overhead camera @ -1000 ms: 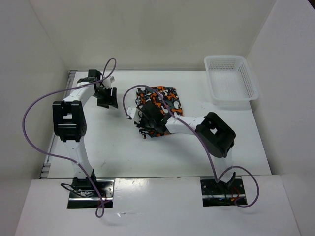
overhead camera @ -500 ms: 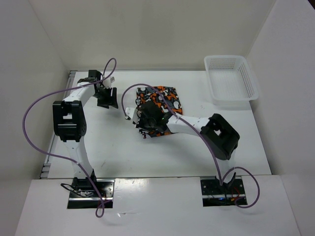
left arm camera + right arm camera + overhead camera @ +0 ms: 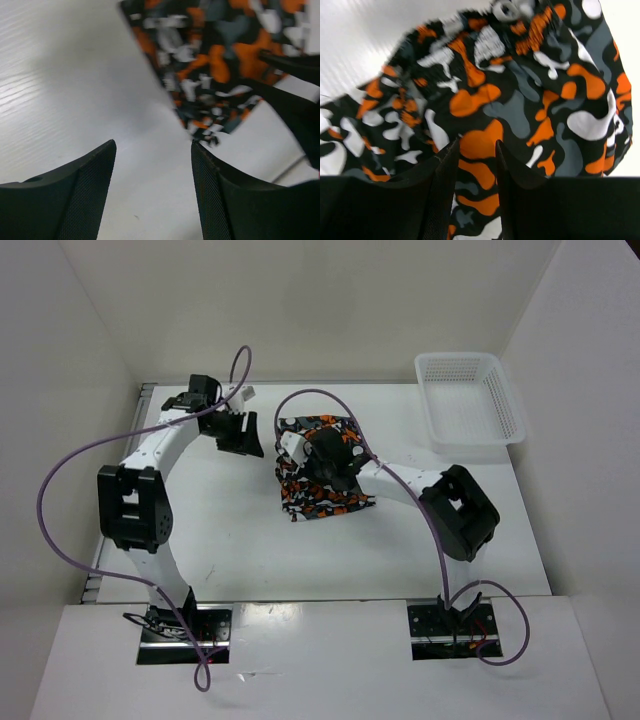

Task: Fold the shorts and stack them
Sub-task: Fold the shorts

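The shorts (image 3: 325, 502), in an orange, white, black and grey camouflage print, lie folded on the white table near its middle. My right gripper (image 3: 322, 462) hangs low over their middle. In the right wrist view its jaws (image 3: 476, 143) stand apart, and the printed cloth (image 3: 520, 90) lies flat under the gap, with no fold pinched. My left gripper (image 3: 243, 435) is to the left of the shorts, over bare table. It is open (image 3: 152, 145) with nothing between its fingers, and the shorts' left edge (image 3: 215, 55) shows ahead of it.
A white lattice basket (image 3: 470, 445) stands at the back right corner of the table. White walls close in the table on the left, back and right. The right arm's elbow (image 3: 460, 512) hangs over the table right of the shorts.
The right gripper has moved slightly up, back and to the right over the shorts and has let go of the cloth, its jaws now apart. The left gripper has moved right, toward the shorts.
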Robot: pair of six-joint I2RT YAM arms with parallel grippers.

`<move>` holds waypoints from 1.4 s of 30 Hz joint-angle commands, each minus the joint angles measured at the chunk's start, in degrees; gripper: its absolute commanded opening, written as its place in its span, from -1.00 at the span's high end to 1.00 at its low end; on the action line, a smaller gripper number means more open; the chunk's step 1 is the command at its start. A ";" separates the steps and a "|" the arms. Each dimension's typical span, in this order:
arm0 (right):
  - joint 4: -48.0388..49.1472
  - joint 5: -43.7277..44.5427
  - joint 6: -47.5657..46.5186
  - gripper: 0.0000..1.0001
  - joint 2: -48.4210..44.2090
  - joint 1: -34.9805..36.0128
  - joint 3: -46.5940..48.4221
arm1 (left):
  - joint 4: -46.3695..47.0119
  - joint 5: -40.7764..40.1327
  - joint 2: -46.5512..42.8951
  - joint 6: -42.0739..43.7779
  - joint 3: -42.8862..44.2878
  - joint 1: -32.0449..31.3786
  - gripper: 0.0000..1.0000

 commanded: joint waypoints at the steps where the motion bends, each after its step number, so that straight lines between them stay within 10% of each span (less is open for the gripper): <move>1: 1.68 0.33 -1.01 0.20 -2.63 -0.31 -1.80 | -0.90 9.90 -5.53 0.30 -0.93 -3.57 -0.39; 21: -3.06 -6.52 0.21 0.11 -6.50 -2.59 -3.65 | 11.31 -5.47 0.01 0.30 -9.28 -16.68 -0.43; 42: 4.49 -9.34 -0.22 -0.10 -4.75 -3.21 -7.08 | 10.53 -10.57 3.27 0.30 -11.91 -17.38 0.55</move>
